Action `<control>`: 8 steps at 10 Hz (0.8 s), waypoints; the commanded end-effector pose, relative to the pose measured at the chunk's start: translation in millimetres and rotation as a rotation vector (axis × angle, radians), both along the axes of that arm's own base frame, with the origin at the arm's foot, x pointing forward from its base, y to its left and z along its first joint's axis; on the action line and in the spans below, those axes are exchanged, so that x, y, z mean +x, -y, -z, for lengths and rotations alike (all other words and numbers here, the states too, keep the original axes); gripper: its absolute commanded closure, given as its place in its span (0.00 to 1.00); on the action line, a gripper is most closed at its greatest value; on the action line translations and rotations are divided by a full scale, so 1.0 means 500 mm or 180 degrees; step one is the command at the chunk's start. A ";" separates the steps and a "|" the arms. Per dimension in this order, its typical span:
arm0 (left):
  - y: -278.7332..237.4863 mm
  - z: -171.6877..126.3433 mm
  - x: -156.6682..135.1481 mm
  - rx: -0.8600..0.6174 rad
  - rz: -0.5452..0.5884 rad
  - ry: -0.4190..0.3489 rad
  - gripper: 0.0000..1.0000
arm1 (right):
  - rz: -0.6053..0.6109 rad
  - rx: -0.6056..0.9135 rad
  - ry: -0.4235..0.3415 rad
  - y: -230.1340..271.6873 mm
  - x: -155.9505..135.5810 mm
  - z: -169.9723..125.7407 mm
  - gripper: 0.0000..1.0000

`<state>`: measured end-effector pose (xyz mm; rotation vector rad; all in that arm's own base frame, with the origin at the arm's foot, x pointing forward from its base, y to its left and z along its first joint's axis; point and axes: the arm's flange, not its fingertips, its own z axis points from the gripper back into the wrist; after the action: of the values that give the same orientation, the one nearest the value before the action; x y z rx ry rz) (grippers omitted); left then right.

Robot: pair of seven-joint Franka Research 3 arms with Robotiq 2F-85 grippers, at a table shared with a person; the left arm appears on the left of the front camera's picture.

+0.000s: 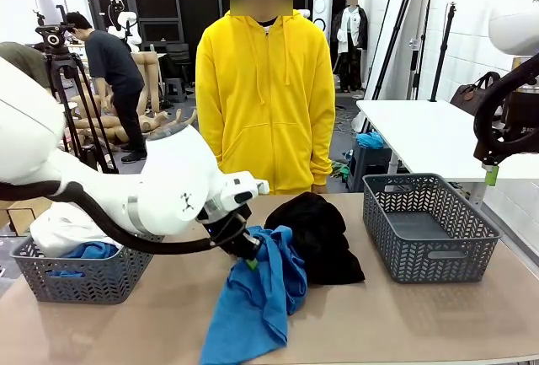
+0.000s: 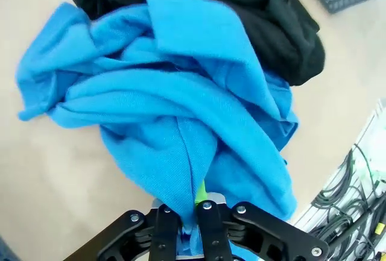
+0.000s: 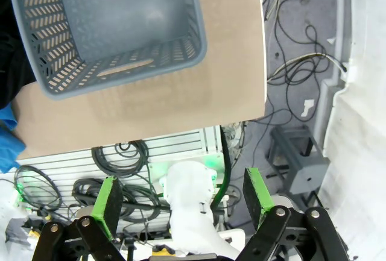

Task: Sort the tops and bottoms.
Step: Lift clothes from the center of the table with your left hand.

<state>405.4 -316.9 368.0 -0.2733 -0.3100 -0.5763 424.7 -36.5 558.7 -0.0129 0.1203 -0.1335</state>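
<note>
A blue top [image 1: 257, 297] lies crumpled at the table's middle, and my left gripper [image 1: 248, 254] is shut on a fold of it. In the left wrist view the fingers [image 2: 194, 213] pinch the blue cloth [image 2: 181, 92] tightly. The black bottoms [image 1: 320, 234] lie bunched just behind the blue top and touch it; they also sit at the top of the left wrist view [image 2: 241, 8]. A white top [image 1: 63, 226] and another blue top [image 1: 88, 251] rest in the left basket [image 1: 76, 285]. My right gripper [image 3: 184, 201] hangs open high beyond the table's right end [image 1: 491, 173], holding nothing.
An empty grey basket [image 1: 425, 226] stands at the table's right; the right wrist view looks down into it [image 3: 120, 20]. A person in a yellow hooded sweatshirt [image 1: 265, 95] stands at the far edge. Bare tabletop [image 1: 404, 323] lies in front.
</note>
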 end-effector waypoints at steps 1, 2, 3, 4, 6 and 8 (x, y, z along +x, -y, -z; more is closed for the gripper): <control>-0.053 -0.106 -0.026 0.0052 0.0040 0.0333 1.00 | 0.0028 0.0046 0.0004 -0.003 0.002 -0.001 0.00; -0.062 -0.171 -0.034 0.0311 0.0105 0.0474 1.00 | 0.0028 0.0046 0.0004 -0.003 0.002 -0.001 0.00; -0.067 -0.247 -0.039 0.0406 0.0248 0.0640 1.00 | 0.0028 0.0046 0.0004 -0.003 0.002 -0.001 0.00; -0.068 -0.310 -0.041 0.0471 0.0248 0.0847 1.00 | 0.0028 0.0046 0.0004 -0.003 0.002 -0.001 0.00; -0.057 -0.407 -0.038 0.0617 0.0154 0.1092 1.00 | 0.0028 0.0046 0.0004 -0.003 0.002 -0.001 0.00; -0.027 -0.519 -0.046 0.0770 0.0096 0.1290 1.00 | 0.0028 0.0046 0.0004 -0.003 0.002 -0.001 0.00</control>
<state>376.9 -287.0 612.3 0.0268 -0.6151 -0.7140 424.9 -36.6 559.0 -0.0128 0.1198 -0.1336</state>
